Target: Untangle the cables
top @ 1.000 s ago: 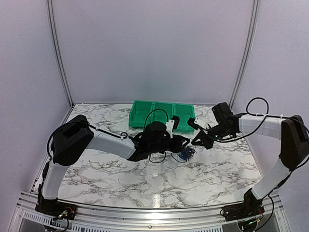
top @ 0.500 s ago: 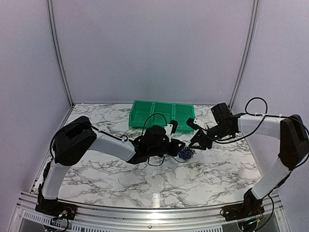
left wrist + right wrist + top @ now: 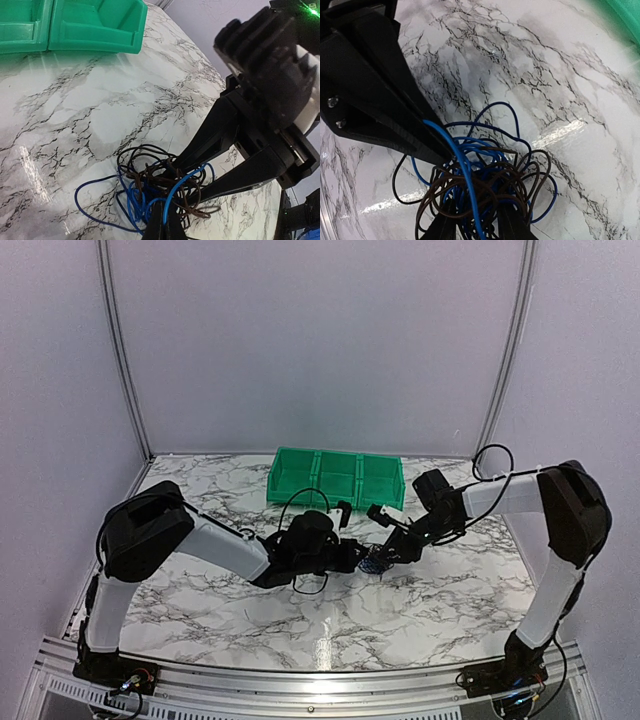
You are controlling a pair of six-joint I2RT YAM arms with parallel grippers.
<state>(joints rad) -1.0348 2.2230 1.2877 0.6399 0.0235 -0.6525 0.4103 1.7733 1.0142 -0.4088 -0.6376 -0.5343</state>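
Centrally on the marble table (image 3: 95, 105), the left gripper (image 3: 162, 220) pinches its fingers together on strands of the cables (image 3: 150, 186) (a knotted clump of blue and dark wire, lying on the surface); the right gripper (image 3: 186, 179), fingers apart, straddles the clump's far side.

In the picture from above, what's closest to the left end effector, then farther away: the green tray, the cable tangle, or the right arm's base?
1. Cable tangle, at the left end effector's tip.
2. Green tray, behind it.
3. Right arm's base, front right corner.
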